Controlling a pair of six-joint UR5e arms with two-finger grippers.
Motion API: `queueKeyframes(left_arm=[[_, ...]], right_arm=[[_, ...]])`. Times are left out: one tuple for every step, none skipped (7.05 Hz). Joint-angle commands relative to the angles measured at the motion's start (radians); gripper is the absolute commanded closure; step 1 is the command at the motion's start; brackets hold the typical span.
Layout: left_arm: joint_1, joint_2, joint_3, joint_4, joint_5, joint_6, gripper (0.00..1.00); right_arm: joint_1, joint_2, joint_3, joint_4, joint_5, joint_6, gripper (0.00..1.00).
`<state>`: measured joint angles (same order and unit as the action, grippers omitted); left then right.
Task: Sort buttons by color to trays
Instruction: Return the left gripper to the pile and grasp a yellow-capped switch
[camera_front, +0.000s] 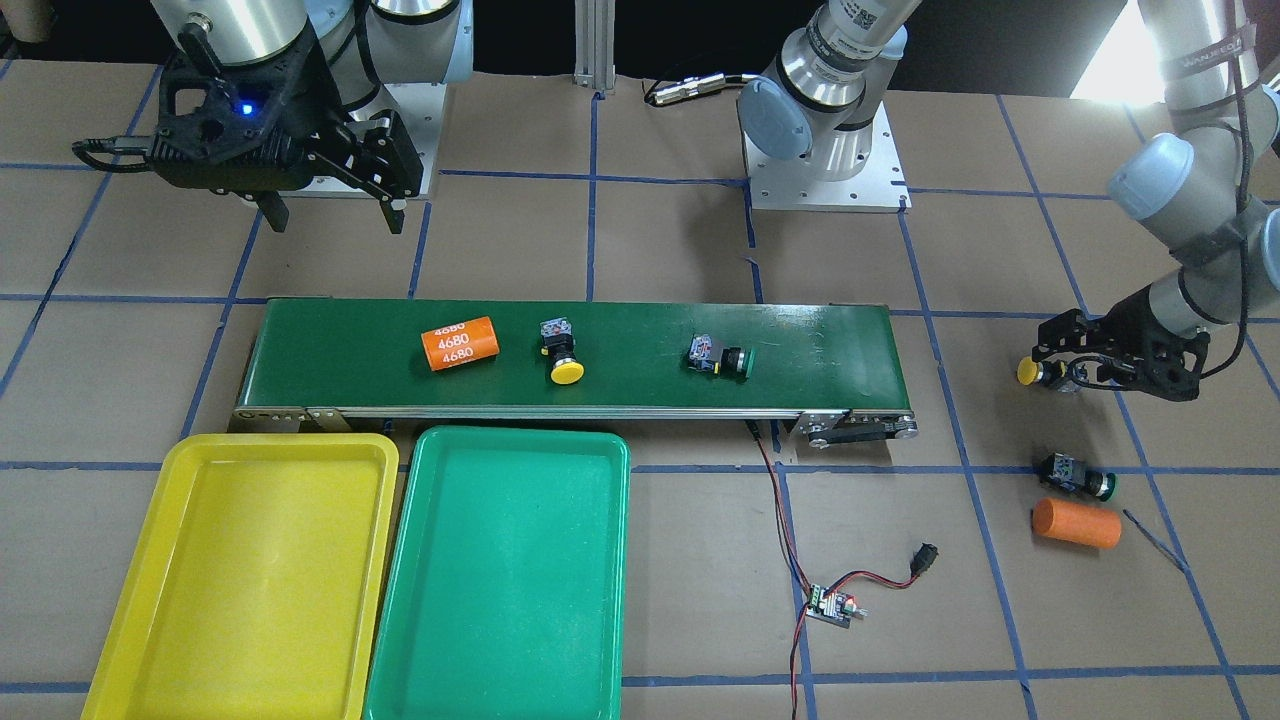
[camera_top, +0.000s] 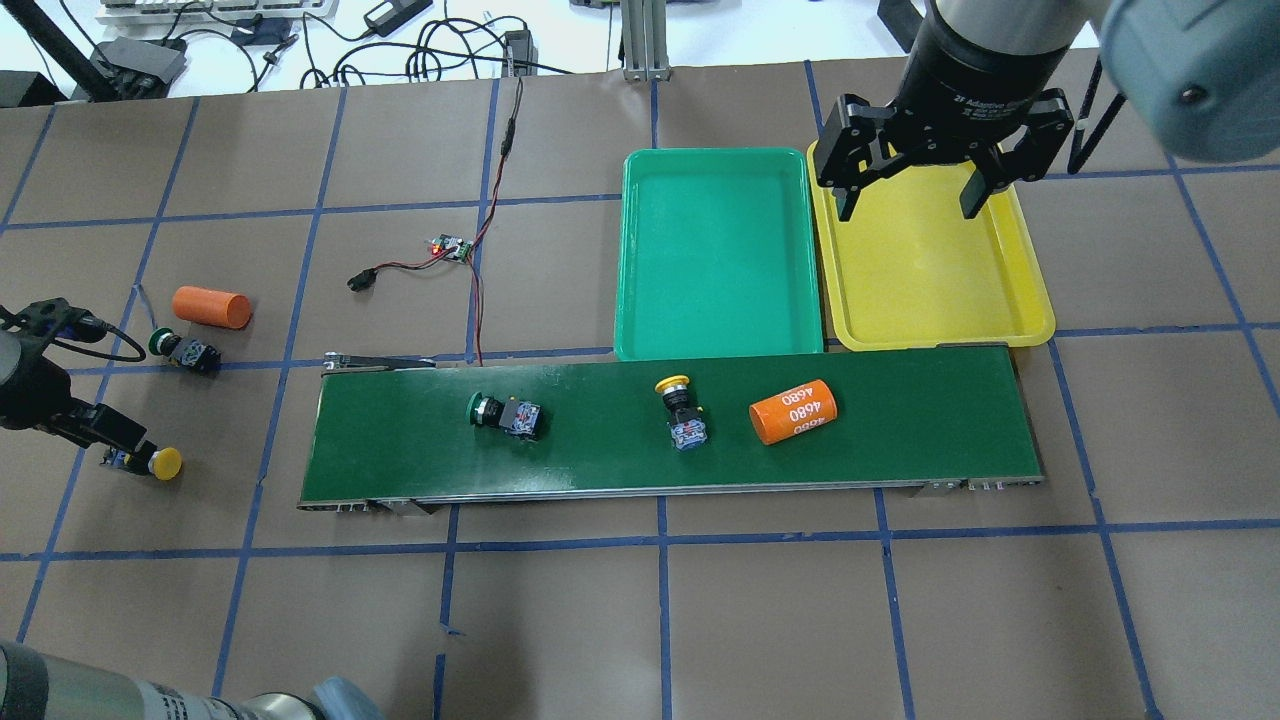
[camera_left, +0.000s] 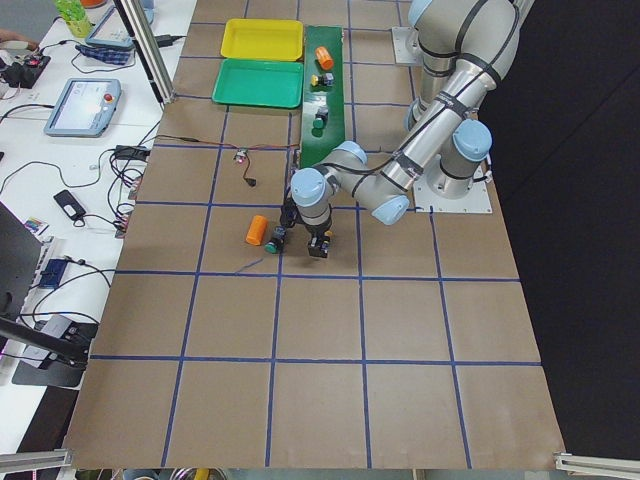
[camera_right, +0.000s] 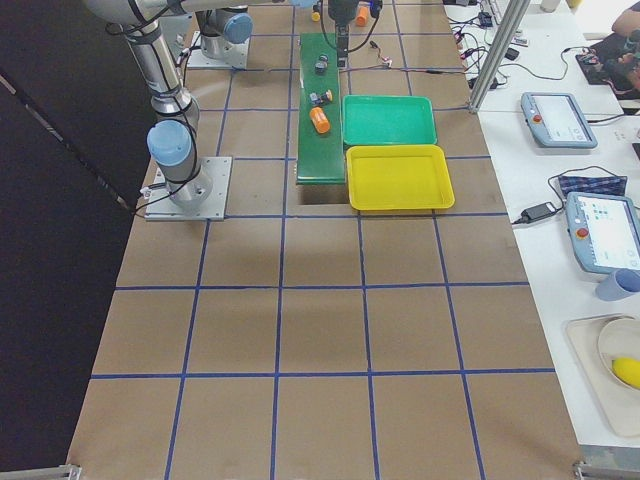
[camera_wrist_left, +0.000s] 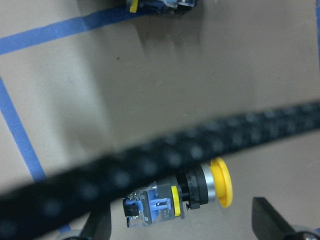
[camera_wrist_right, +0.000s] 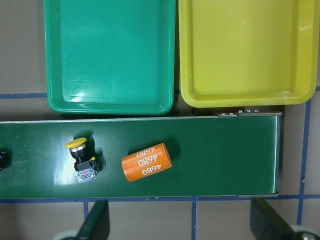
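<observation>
Yellow tray (camera_front: 150, 560) and green tray (camera_front: 500, 560) sit side by side next to belt, no buttons in them yet. Long green belt (camera_front: 620, 340) carries yellow button (camera_front: 562, 358) and green button (camera_front: 722, 358). Right gripper (camera_top: 910, 205) hangs over belt, jaws wide, holding nothing. Left gripper (camera_wrist_left: 185, 225) sits low at table's left end, jaws spread, second yellow button (camera_wrist_left: 200, 187) between fingers, untouched. It lies on its side, long way running finger to finger. I think squeeze would land on cap and tail. Second green button (camera_front: 1078, 478) lies near on table.
</observation>
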<state>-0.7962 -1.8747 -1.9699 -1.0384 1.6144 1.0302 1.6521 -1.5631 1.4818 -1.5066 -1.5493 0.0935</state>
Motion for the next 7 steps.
queueKeyframes(left_arm=[[0.0,-0.023,0.0,0.003,-0.002,-0.001,0.0],[0.0,-0.032,0.002,0.003,0.001,-0.001,0.0],[0.0,-0.037,0.0,0.007,0.002,-0.001,0.0],[0.0,-0.044,-0.001,0.006,0.004,-0.001,0.0],[0.0,-0.046,-0.001,0.009,0.002,-0.002,0.02],[0.0,-0.044,0.0,0.03,0.004,-0.004,0.38],[-0.001,-0.037,0.002,0.034,0.005,-0.013,0.75]], right_arm=[[0.0,0.0,0.0,0.0,0.0,0.0,0.0],[0.0,0.0,0.002,0.0,0.0,0.0,0.0],[0.0,0.0,0.002,0.0,0.0,0.0,0.0],[0.0,0.0,0.0,0.0,0.0,0.0,0.0],[0.0,0.0,0.002,-0.001,0.0,0.0,0.0],[0.0,0.0,0.0,-0.001,0.0,0.0,0.0],[0.0,0.0,0.0,-0.001,0.0,0.0,0.0]])
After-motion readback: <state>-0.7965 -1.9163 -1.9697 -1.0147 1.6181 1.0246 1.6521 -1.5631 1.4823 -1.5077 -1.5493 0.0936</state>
